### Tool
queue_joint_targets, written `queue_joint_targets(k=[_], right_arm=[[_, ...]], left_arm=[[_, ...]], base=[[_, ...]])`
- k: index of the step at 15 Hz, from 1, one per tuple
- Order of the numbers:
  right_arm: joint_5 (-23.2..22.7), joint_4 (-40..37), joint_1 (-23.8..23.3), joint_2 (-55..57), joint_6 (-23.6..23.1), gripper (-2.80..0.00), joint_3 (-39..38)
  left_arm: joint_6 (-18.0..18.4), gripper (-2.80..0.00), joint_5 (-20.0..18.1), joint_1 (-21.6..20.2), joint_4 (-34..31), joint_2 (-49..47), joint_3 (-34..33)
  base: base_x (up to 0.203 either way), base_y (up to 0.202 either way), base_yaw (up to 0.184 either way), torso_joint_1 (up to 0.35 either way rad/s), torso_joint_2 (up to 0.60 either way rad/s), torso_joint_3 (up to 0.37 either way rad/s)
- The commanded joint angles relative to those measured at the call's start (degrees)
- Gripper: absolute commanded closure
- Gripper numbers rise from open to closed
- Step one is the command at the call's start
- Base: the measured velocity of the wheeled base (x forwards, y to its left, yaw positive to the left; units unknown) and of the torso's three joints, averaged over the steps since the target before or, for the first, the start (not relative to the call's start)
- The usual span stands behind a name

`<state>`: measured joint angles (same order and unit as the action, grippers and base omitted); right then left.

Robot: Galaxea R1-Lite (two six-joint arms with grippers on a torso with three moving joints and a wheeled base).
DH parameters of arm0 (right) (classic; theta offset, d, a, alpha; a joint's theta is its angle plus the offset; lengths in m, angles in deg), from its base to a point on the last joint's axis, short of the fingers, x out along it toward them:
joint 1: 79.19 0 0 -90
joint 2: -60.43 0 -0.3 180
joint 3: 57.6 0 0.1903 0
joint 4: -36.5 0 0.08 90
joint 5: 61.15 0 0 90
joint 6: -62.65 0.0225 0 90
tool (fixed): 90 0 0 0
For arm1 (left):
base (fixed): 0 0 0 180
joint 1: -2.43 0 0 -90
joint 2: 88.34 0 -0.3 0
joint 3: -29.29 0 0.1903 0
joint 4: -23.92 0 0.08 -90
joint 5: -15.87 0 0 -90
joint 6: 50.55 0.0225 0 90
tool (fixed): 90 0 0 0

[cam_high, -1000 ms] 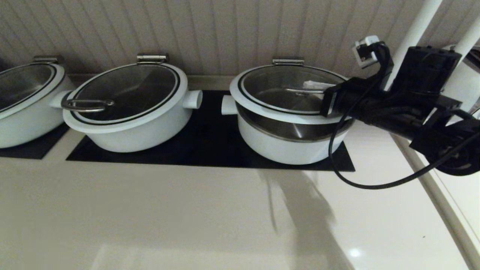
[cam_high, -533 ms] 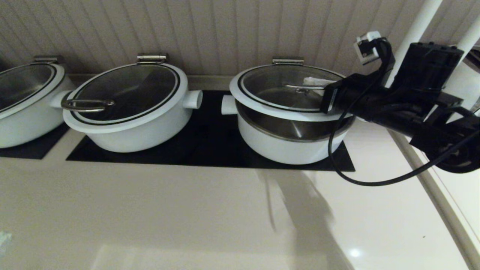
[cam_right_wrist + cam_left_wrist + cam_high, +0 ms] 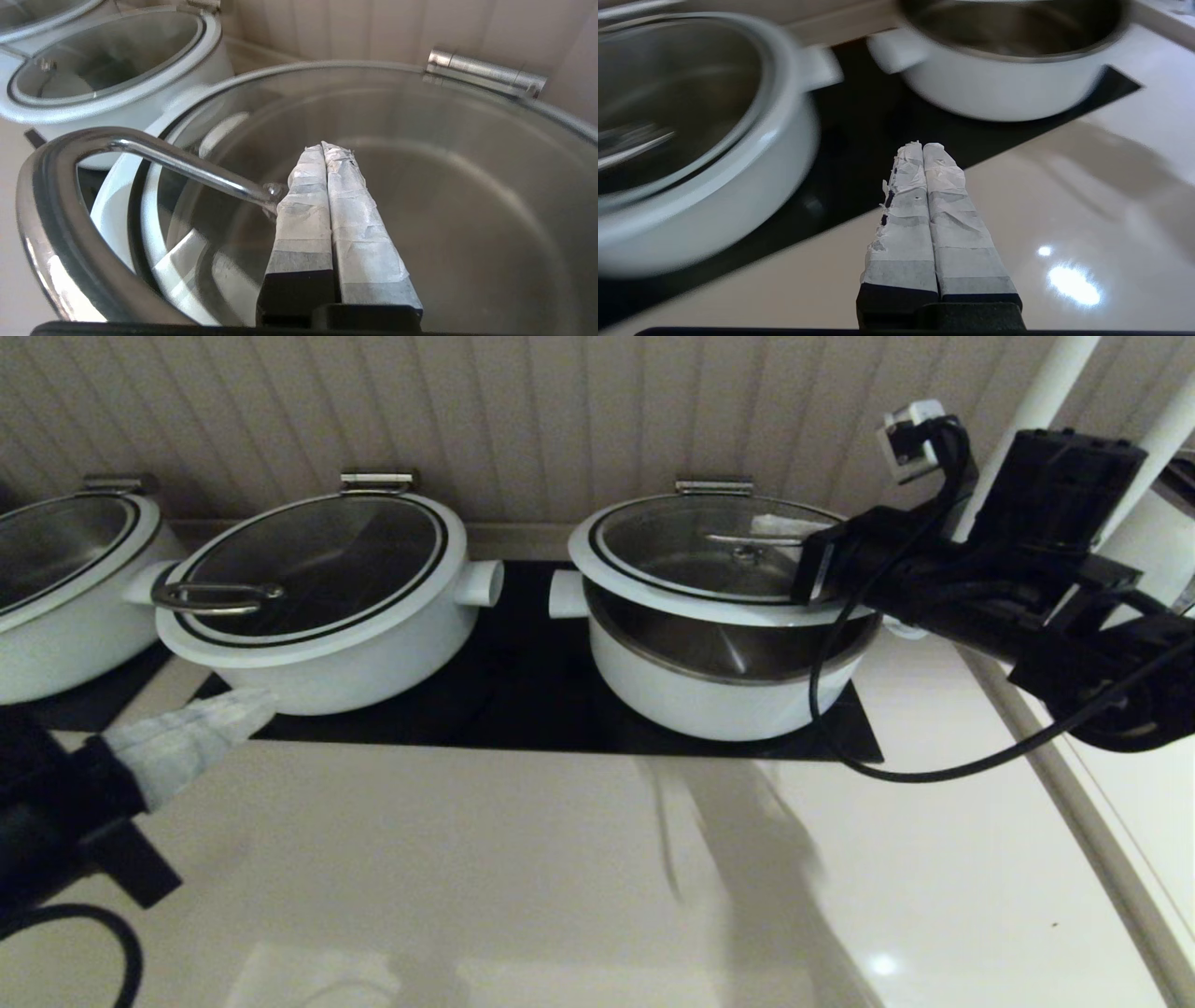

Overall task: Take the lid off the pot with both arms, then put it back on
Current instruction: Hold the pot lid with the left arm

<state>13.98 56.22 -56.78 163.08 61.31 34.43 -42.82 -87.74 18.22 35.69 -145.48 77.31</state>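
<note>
Right gripper [image 3: 323, 147] — fingers together — props the lid [image 3: 653, 597] above the pot [image 3: 709, 695]; left gripper [image 3: 922, 147], also pressed together, sits by the neighbouring pot [image 3: 317, 663] near the bench's left edge.

Dim, warm light is falling from above. On the worktop [image 3: 523, 859] a small bright glint is showing near the right [image 3: 882, 964], and a soft grey shadow [image 3: 747, 840] is stretching nearward from the pot [image 3: 719, 695]. In the left wrist view the neighbouring pot [image 3: 705, 154] is smearing with motion blur while two glare spots are shining on the worktop. In the right wrist view the lid [image 3: 373, 196] is looking hazy with pale reflections, and its near rim is going soft.
</note>
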Motion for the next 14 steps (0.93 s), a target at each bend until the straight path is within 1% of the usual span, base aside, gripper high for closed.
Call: queue_joint_targets(k=[1, 4, 6, 8, 10, 12, 14], right_arm=[[-0.1, 0.2, 0.0, 1.5, -0.1, 0.0, 1.9], [-0.1, 0.2, 0.0, 2.8, -0.1, 0.0, 3.5], [-0.1, 0.2, 0.0, 3.3, -0.1, 0.0, 3.6], [-0.1, 0.2, 0.0, 3.3, -0.2, 0.0, 4.0], [-0.1, 0.0, 0.0, 3.8, -0.2, 0.0, 5.2], [-0.1, -0.2, 0.0, 4.6, -0.2, 0.0, 6.9], [-0.1, -0.2, 0.0, 5.4, -0.2, 0.0, 7.6]], left_arm=[[-0.1, 0.0, 0.8, 4.2, 4.0, -11.4, 1.5], [-1.1, 0.0, 5.4, 9.9, 11.5, -23.7, 5.9], [-1.6, 0.0, 7.2, 12.3, 15.7, -30.7, 9.3], [-1.8, 0.0, 8.7, 13.6, 20.4, -37.2, 12.3], [-2.0, 0.0, 11.0, 14.4, 24.8, -42.9, 15.8], [-2.3, 0.0, 12.6, 15.0, 26.8, -46.7, 20.2], [-3.0, 0.0, 13.6, 15.5, 27.0, -49.5, 24.4]], base=[[0.0, 0.0, 0.0, 0.0, 0.0, 0.0], [0.0, 0.0, 0.0, 0.0, 0.0, 0.0], [0.0, 0.0, 0.0, 0.0, 0.0, 0.0], [0.0, 0.0, 0.0, 0.0, 0.0, 0.0], [0.0, 0.0, 0.0, 0.0, 0.0, 0.0], [0.0, 0.0, 0.0, 0.0, 0.0, 0.0], [0.0, 0.0, 0.0, 0.0, 0.0, 0.0]])
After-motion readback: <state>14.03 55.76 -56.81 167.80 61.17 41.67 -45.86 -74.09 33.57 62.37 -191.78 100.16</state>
